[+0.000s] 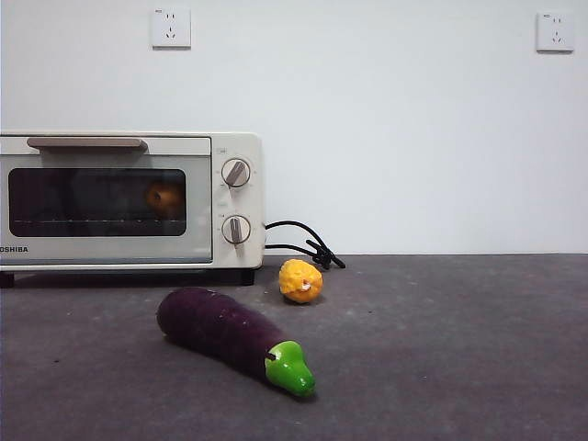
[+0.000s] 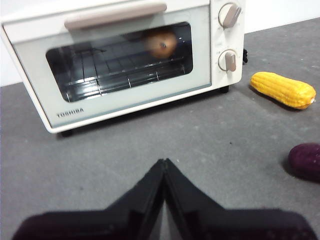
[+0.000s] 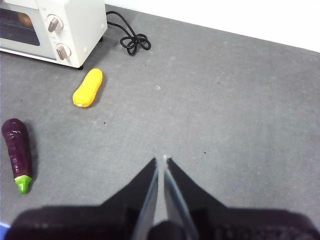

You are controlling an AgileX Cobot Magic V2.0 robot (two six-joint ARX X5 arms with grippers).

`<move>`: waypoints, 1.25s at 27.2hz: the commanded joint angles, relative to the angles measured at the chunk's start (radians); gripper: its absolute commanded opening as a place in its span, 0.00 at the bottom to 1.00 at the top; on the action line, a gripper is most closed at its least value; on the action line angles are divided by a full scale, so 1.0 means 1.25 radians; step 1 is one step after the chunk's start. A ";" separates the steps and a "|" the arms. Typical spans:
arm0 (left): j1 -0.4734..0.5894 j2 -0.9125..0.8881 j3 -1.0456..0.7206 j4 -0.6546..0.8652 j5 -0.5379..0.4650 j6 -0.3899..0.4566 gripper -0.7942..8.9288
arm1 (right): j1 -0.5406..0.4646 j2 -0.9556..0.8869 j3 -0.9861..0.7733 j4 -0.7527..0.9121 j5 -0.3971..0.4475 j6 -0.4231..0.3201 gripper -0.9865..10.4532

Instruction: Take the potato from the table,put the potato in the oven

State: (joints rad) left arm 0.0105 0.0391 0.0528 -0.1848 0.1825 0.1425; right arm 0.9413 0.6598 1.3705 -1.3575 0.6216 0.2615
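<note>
Both end effectors (image 2: 164,165) (image 3: 161,162) closed, empty; smooth oval potato (image 2: 161,44) behind oven (image 2: 125,95) glass.

Matt speckled table (image 1: 459,367), glossy glass-doored oven (image 1: 241,197), bumpy corn (image 2: 283,89)

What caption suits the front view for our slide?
Potato behind the closed oven door; eggplant and yellow corn lie on the table.

Potato (image 2: 160,43) blurred behind the oven (image 2: 125,95) door's dark glass
</note>
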 commanded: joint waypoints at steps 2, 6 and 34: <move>0.003 -0.026 -0.036 0.021 -0.021 -0.057 0.08 | 0.001 -0.001 -0.005 -0.020 0.003 -0.003 0.11; 0.003 -0.028 -0.036 0.011 -0.090 -0.058 0.08 | 0.001 -0.001 -0.005 -0.020 0.004 -0.003 0.11; 0.003 -0.018 -0.036 0.016 -0.119 -0.099 0.08 | -0.002 -0.007 -0.005 -0.020 0.020 -0.008 0.11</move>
State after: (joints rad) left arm 0.0116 0.0158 0.0177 -0.1764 0.0338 0.0250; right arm 0.9398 0.6563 1.3705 -1.3575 0.6445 0.2581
